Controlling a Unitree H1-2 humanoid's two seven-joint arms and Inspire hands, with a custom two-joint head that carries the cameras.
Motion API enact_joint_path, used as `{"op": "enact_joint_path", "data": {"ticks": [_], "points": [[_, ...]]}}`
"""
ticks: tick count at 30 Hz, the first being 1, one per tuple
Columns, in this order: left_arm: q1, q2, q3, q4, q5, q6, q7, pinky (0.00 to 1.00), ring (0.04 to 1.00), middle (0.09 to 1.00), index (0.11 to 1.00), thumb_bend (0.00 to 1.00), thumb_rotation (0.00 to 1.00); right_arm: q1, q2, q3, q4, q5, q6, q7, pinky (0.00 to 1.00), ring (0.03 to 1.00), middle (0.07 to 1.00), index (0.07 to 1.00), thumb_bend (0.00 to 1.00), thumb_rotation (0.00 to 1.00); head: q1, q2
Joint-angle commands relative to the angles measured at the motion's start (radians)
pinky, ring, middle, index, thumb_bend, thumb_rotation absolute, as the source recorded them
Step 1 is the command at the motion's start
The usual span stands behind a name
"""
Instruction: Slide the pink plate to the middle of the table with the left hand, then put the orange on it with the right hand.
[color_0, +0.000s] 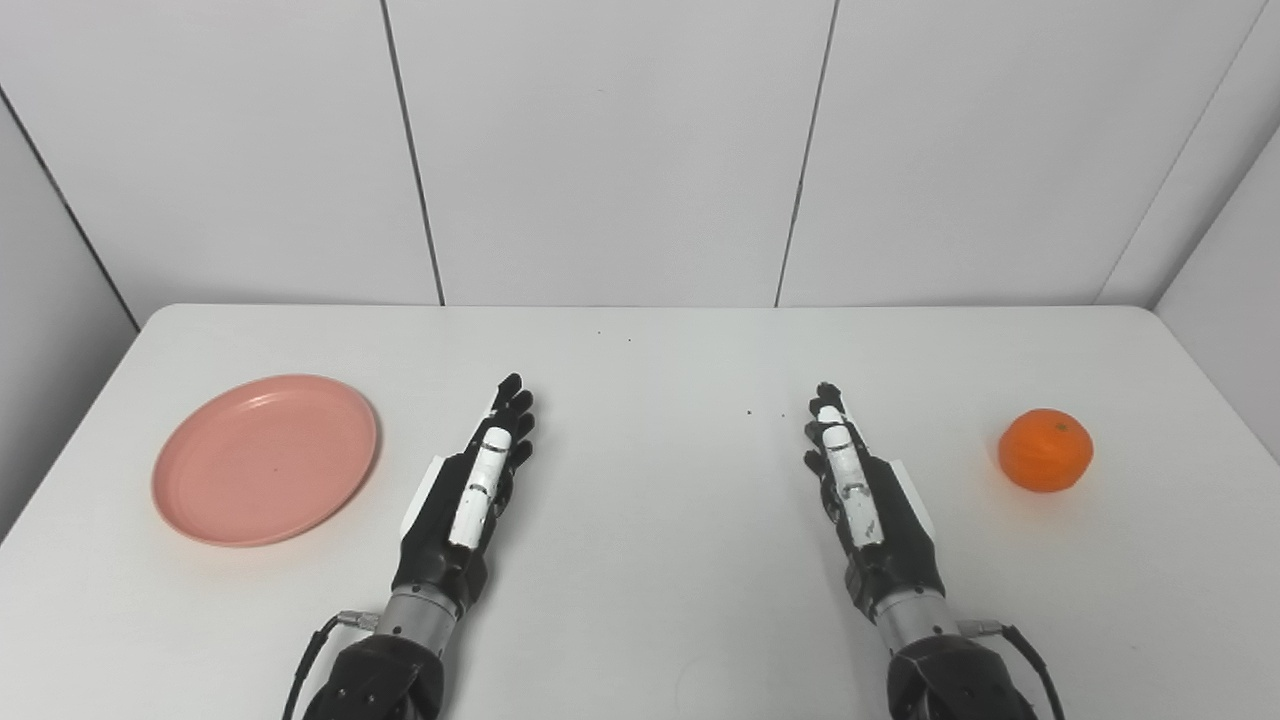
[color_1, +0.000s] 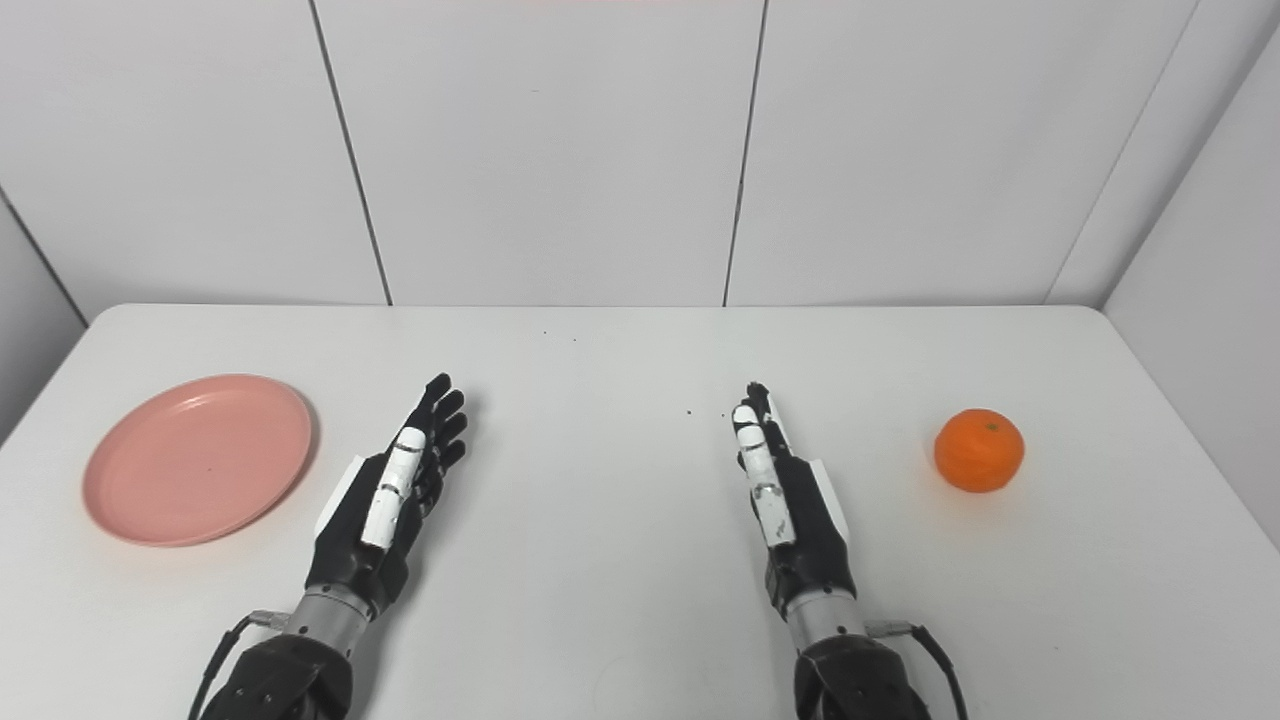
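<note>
Right now I see both hands flat and empty, fingers straight and apart: my left hand (color_0: 470, 500) has the plate (color_0: 265, 460) at its nine o'clock, near but untouched. Orange (color_0: 1045, 450) (well apart from the plate) sits at three o'clock of my right hand (color_0: 865, 500).

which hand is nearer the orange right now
Right. The right hand lies open on the table just left of the orange, not touching it. The left hand is farther off, beside the pink plate.
</note>
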Motion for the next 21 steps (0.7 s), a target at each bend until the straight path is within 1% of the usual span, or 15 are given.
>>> {"op": "enact_joint_path", "data": {"ticks": [1, 12, 21], "points": [[-0.021, -0.009, 0.002, -0.020, -0.002, -0.035, 0.006, 1.00, 1.000, 1.000, 1.000, 0.39, 1.00, -0.029, 0.004, -0.003, -0.022, 0.002, -0.041, 0.001, 1.00, 1.000, 1.000, 1.000, 0.23, 1.00, 0.001, 0.000], [-0.021, -0.009, 0.003, -0.015, -0.004, -0.043, 0.004, 1.00, 1.000, 1.000, 1.000, 0.39, 1.00, -0.026, 0.003, -0.002, -0.016, 0.003, -0.053, 0.003, 1.00, 1.000, 1.000, 1.000, 0.23, 1.00, -0.001, -0.001], [-0.018, -0.011, 0.001, -0.020, 0.000, -0.041, 0.005, 1.00, 1.000, 1.000, 1.000, 0.39, 1.00, -0.028, 0.005, -0.003, -0.021, -0.004, -0.037, -0.003, 1.00, 1.000, 1.000, 1.000, 0.24, 1.00, 0.001, 0.000]]}}
